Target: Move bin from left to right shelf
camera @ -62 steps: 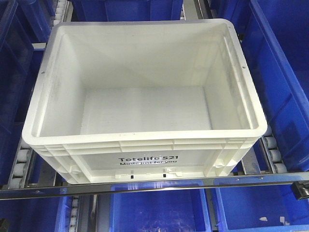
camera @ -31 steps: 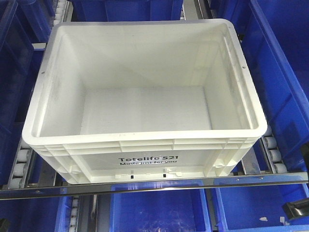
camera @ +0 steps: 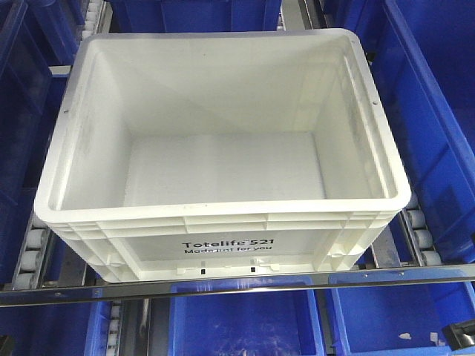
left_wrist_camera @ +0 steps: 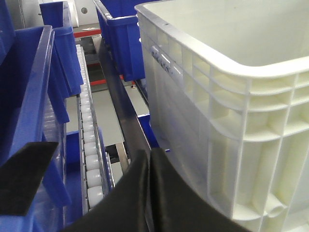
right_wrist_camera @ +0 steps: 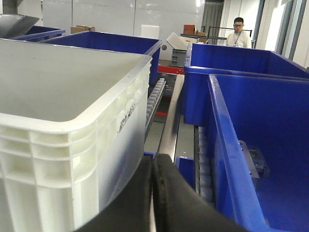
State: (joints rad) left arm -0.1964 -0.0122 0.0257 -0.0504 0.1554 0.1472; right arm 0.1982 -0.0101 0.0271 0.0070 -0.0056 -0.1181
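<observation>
The bin (camera: 223, 133) is a large white tote, empty, resting on the roller shelf with its "Totelife 521" print facing me. In the left wrist view its ribbed corner (left_wrist_camera: 241, 111) stands just right of my left gripper (left_wrist_camera: 148, 157), whose black fingers are pressed together, holding nothing. In the right wrist view the bin (right_wrist_camera: 67, 101) is just left of my right gripper (right_wrist_camera: 153, 162), also shut and empty. Both grippers sit low, beside the bin's front corners and apart from it. A dark bit of the right arm (camera: 462, 334) shows at the front view's bottom right.
Blue bins (camera: 438, 111) crowd both sides, behind and on the shelf below (camera: 245, 322). A metal rail (camera: 237, 283) runs across the front of the shelf. White rollers (left_wrist_camera: 89, 154) flank the bin. A blue bin wall (right_wrist_camera: 227, 159) is close on my right gripper's right. A person (right_wrist_camera: 238, 33) stands far back.
In the front view the dark piece of the right arm has dropped from beside the front rail to the bottom right corner. The bin has not moved.
</observation>
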